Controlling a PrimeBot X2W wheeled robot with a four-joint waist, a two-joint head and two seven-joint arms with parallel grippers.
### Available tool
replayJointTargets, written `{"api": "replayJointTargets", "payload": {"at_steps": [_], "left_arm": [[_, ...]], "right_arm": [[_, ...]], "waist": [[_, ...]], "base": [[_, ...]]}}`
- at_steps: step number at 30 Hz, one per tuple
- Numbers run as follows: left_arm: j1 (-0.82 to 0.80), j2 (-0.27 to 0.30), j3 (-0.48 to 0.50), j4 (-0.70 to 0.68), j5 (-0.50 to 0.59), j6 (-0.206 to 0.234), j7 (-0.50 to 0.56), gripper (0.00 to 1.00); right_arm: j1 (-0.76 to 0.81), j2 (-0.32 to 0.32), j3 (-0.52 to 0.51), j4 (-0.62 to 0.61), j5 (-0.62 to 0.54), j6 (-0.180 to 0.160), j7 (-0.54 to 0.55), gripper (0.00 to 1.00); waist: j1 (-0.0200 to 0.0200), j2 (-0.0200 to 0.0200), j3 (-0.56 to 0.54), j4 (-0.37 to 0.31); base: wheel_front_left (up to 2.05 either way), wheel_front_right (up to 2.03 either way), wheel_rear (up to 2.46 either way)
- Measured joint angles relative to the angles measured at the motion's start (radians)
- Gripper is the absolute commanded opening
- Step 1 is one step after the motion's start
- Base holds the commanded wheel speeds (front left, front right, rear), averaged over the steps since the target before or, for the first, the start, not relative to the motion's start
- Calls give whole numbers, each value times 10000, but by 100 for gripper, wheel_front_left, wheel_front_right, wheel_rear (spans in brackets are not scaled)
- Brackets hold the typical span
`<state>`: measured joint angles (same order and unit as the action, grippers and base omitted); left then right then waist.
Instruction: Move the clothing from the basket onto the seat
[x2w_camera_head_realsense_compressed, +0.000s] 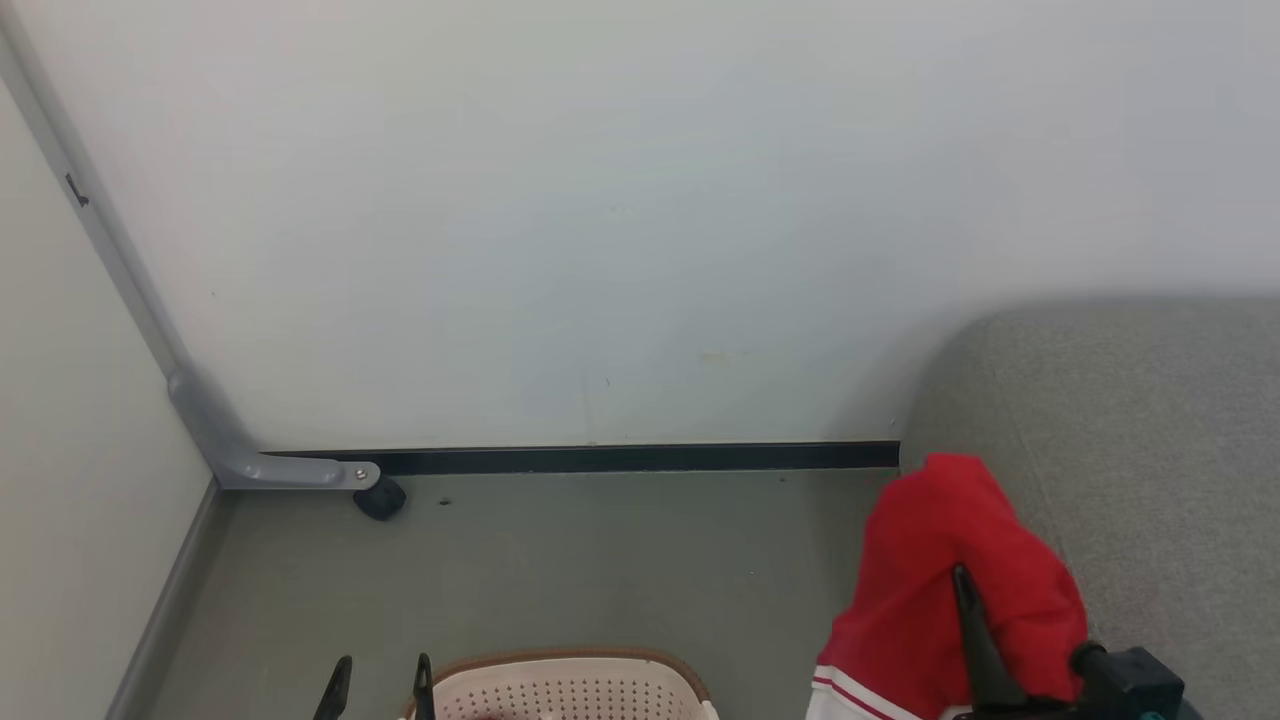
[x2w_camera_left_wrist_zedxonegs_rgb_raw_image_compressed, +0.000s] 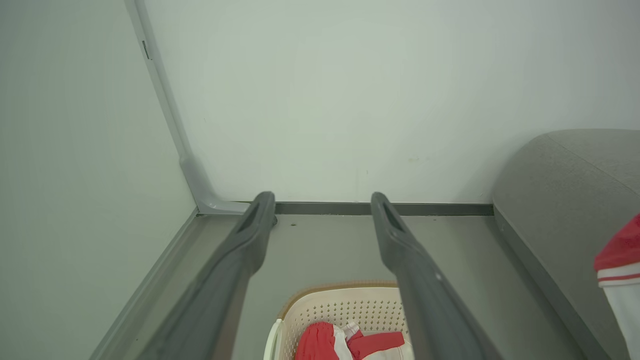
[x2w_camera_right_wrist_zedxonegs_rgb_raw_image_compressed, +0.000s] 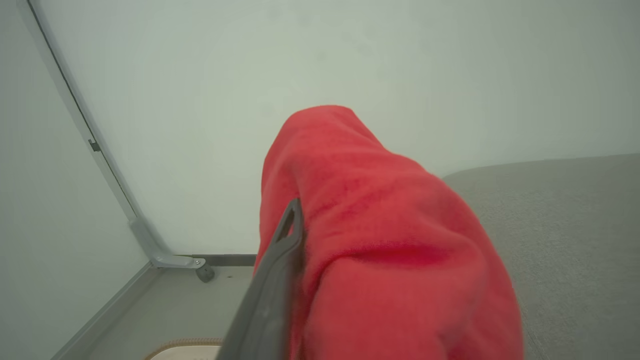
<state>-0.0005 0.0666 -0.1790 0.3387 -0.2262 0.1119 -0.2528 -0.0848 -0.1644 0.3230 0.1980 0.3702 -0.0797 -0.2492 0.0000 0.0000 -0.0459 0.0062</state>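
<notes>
right hand (x2w_camera_head_realsense_compressed: 970, 590) gripping clothing (x2w_camera_head_realsense_compressed: 930, 560), seemingly over seat (x2w_camera_head_realsense_compressed: 1150, 430), left hand (x2w_camera_left_wrist_zedxonegs_rgb_raw_image_compressed: 322, 205) spread near basket (x2w_camera_left_wrist_zedxonegs_rgb_raw_image_compressed: 345, 305)

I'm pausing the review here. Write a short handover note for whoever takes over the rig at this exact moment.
Left gripper: open, empty, by the basket.
Right gripper: shut on a red garment, held up at the edge of the sofa.
Done: that garment is out of the basket.
Left: set it on the sofa, then fetch the clothing lying in the basket.
</notes>
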Motion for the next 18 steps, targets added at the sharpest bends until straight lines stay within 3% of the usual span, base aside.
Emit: {"api": "replayJointTargets", "payload": {"at_steps": [18], "left_arm": [[297, -63, 291, -314, 88, 29, 2, 100]], "right_arm": [[244, 142, -334, -267, -405, 67, 0, 0]], "waist": [[0, 0, 16, -402]], "base": [[0, 0, 0]]}}
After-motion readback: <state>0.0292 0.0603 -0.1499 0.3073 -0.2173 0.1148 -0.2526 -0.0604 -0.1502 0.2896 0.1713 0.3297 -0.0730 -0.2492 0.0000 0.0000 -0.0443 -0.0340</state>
